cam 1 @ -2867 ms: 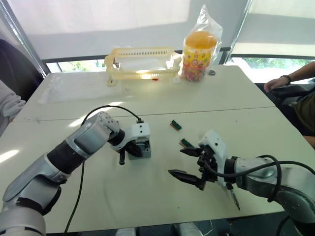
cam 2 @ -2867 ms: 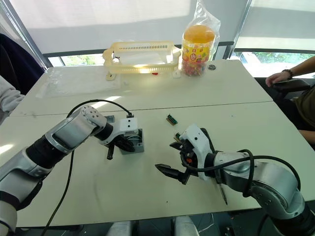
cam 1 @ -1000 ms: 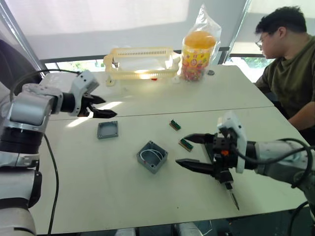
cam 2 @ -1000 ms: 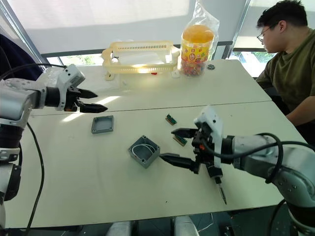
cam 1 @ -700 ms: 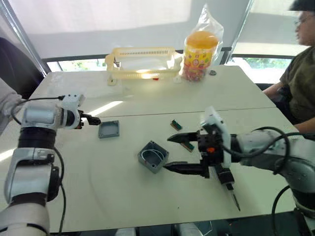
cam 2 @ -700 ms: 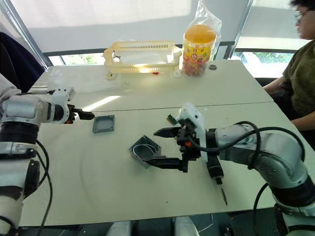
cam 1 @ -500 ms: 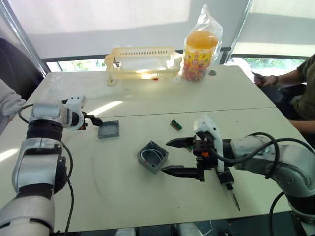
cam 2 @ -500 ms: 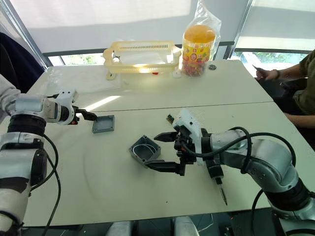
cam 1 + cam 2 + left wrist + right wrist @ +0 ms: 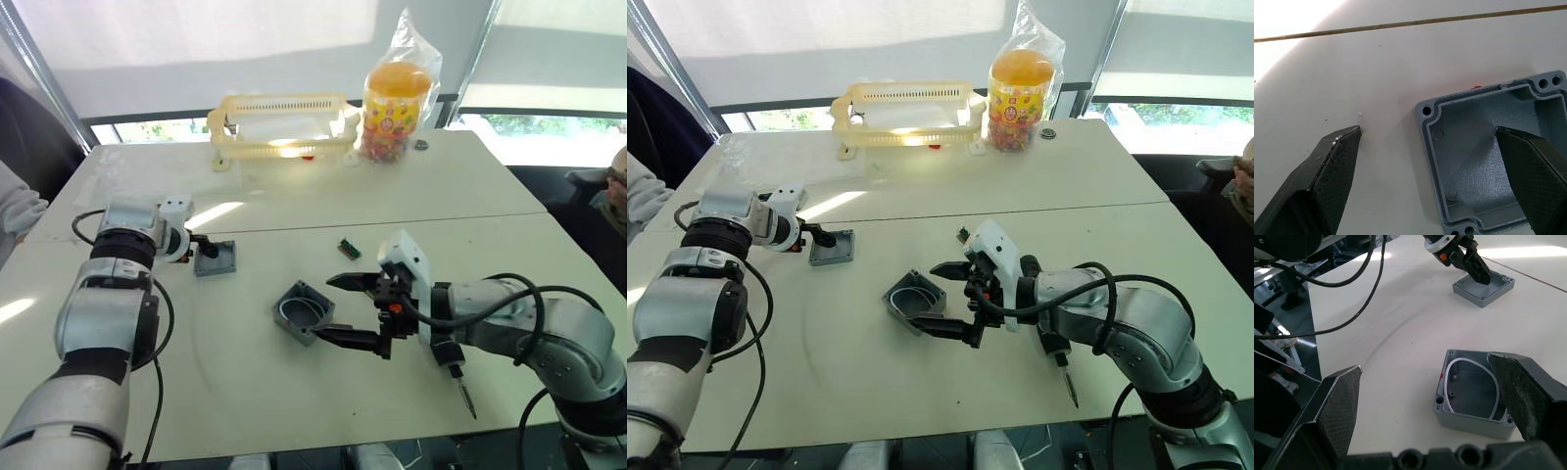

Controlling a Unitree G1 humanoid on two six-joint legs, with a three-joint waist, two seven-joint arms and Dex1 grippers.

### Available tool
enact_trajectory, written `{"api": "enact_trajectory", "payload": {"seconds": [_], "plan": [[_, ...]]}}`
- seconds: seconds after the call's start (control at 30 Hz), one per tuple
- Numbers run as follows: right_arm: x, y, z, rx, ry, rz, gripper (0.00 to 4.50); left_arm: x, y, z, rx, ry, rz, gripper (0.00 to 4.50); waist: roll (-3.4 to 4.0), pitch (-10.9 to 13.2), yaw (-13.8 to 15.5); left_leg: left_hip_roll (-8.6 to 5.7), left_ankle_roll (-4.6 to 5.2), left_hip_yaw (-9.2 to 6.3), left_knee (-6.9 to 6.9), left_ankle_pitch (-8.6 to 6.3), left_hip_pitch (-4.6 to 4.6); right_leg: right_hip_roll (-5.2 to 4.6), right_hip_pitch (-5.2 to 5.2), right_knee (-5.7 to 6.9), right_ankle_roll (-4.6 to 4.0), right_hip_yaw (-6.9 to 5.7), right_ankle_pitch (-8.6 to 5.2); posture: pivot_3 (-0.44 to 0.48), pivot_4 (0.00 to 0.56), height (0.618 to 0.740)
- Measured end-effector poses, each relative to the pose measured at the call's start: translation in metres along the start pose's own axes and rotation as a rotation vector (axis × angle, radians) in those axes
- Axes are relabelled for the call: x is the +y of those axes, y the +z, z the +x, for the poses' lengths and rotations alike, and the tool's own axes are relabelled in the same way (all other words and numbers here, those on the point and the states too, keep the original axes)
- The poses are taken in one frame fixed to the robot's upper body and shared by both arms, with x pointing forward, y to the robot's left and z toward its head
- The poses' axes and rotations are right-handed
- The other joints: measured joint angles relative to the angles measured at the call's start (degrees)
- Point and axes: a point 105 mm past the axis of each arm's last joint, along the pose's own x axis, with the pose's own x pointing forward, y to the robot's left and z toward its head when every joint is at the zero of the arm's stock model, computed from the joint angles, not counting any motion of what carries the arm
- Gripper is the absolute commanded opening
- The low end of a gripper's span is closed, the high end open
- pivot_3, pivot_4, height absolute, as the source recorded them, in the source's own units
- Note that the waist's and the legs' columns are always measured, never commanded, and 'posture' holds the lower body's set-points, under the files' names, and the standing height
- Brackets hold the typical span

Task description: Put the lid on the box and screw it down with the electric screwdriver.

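**A:** Where do your parts sit?

**B:** The box rests open side up on the tabletop, turned so a corner points toward you, white wire loop inside. The lid lies hollow side up, well apart, off to the left. The electric screwdriver lies near the front edge, long axis running front to back, its bit toward you.

**A:** And the arms?

**B:** Your left claw reaches in low with its fingers apart, one over the lid's hollow, the other on the bare tabletop beside it. Your right claw is spread wide just right of the box, holding nothing, one finger at its near corner.

**A:** Beyond that?

**B:** A yellow basket and a bagged jar of sweets stand at the far side by the windows; two small green parts lie mid-table
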Motion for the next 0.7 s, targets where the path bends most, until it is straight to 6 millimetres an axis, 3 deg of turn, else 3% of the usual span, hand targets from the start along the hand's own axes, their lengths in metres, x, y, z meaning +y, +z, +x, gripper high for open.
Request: {"api": "enact_trajectory", "payload": {"seconds": [0.17,0.2,0.23,0.5,0.57,0.63,0.7], "plan": [[-0.002,0.001,-0.001,-0.003,-0.030,0.001,4.50,-0.007,0.001,0.004,-0.011,-0.027,-0.011,0.67,0.03,-0.06,0.26,-0.03,-0.01,0.00,0.03,0.01,0.07,-0.03,0.12,0.00,0.00,0.00,0.00,0.000,0.150,0.740],[-0.003,0.001,-0.002,-0.003,-0.037,0.001,4.50,-0.005,0.000,0.004,-0.009,-0.017,-0.013,0.22,0.07,-0.09,0.26,-0.03,-0.01,0.00,0.03,0.01,0.07,-0.03,0.12,0.00,0.00,-0.01,0.00,0.000,0.150,0.740],[-0.004,0.001,-0.004,-0.003,-0.048,0.002,4.50,-0.005,0.000,0.004,-0.009,-0.019,-0.021,0.06,0.13,-0.13,0.30,-0.03,-0.01,-0.01,0.02,0.01,0.07,-0.04,0.12,0.00,0.00,-0.01,0.00,0.000,0.150,0.740],[-0.013,-0.003,-0.011,-0.011,-0.108,0.030,4.50,-0.006,0.003,0.004,-0.067,-0.055,-0.068,0.06,0.13,-0.14,0.27,-0.03,-0.03,-0.04,0.03,0.02,0.06,-0.03,0.13,0.01,0.01,-0.03,0.00,0.000,0.150,0.740],[-0.025,0.004,-0.013,-0.065,-0.152,0.060,4.50,-0.016,0.015,0.002,-0.189,-0.122,-0.005,0.06,0.06,-0.09,0.22,-0.01,-0.10,-0.06,0.02,0.06,0.01,-0.03,0.08,0.01,-0.01,-0.05,0.02,0.000,0.150,0.740],[-0.042,0.021,-0.014,-0.159,-0.212,0.093,4.50,-0.036,0.038,-0.013,-0.383,-0.237,0.067,0.06,0.01,-0.03,0.15,0.03,-0.30,-0.05,-0.03,0.17,-0.08,-0.06,-0.05,0.03,-0.04,-0.04,0.04,0.000,0.150,0.740],[-0.063,0.053,-0.011,-0.289,-0.257,0.134,4.50,-0.060,0.065,-0.052,-0.638,-0.373,0.148,0.06,0.00,-0.01,-0.29,0.05,-0.33,0.04,-0.06,0.18,-0.08,-0.08,-0.13,0.03,-0.09,0.03,0.08,0.000,0.150,0.740]]}}
